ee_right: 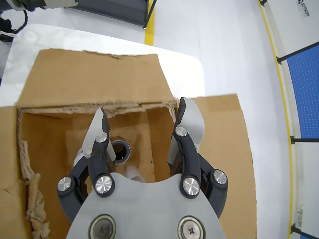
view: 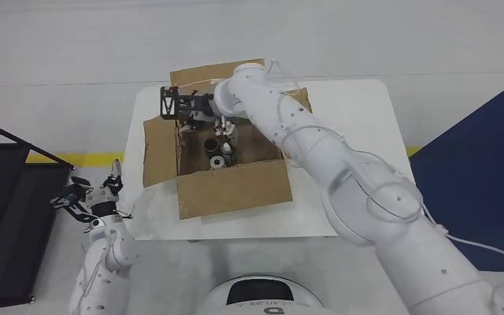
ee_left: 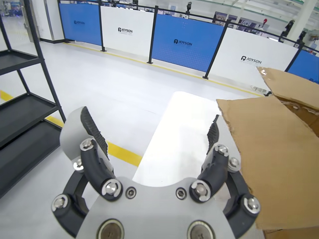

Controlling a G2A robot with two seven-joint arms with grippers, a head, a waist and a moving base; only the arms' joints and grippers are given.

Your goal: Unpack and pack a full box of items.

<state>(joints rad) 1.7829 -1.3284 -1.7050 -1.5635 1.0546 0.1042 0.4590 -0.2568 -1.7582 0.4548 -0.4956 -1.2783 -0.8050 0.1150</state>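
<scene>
Box [view: 232, 190] of brown cardboard stands open on your white worktop [view: 346, 118], its flaps folded outward. Nearest you, the left hand [ee_left: 149, 115] hangs off the worktop's near left corner, beside the black shelf rack [ee_left: 22, 115]. Its fingers are spread wide with nothing between them, and the box's left flap [ee_left: 269, 150] lies just to one side of it. That hand is well apart from anything inside the box, with the flap and the wall in its way.

Farther in, on the box floor, a few items stand close together. You have a dark round-mouthed container [ee_right: 120, 148], mouth up, so its long axis looks upright. A pale item [ee_right: 133, 172] stands just beside it, and the top view shows a capped piece [view: 218, 162] on the side nearer you. What each one is, you cannot tell from here.

Farther still, the right hand [ee_right: 142, 106] hovers over the opening near the box's far left corner. Its fingers are parted and empty, pointing down into the box. The dark container lies below it and a little toward you, closer to one finger than centred between the two.

So the right arm is the one placed to pick. You would likely need to shift it slightly toward yourself to centre the container. Then go straight down along that upright axis, minding the torn wall edge [ee_right: 27, 175].
</scene>
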